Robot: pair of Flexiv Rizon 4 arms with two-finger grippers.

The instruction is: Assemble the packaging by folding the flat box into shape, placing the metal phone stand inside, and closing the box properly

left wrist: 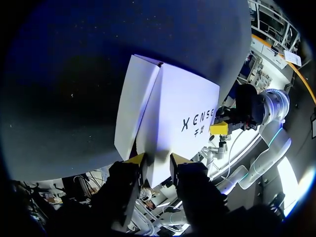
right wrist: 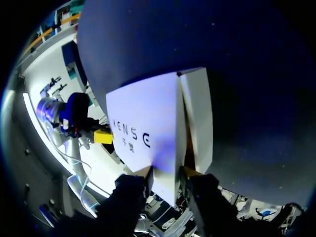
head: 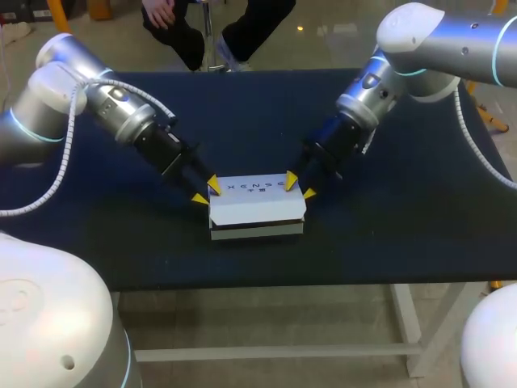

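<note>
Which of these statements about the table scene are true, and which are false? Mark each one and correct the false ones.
1. The white box lies on the dark blue table. True.
2. The jaws of the left arm hang high above the box, well clear of it. False: they straddle the box's left end, one finger on each side.
3. The jaws of the right arm are at the box's right end. True.
4. A metal phone stand lies on the table beside the box. False: no stand shows on the table.
5. The box's lid stands upright, wide open. False: the lid lies down over the top.
</note>
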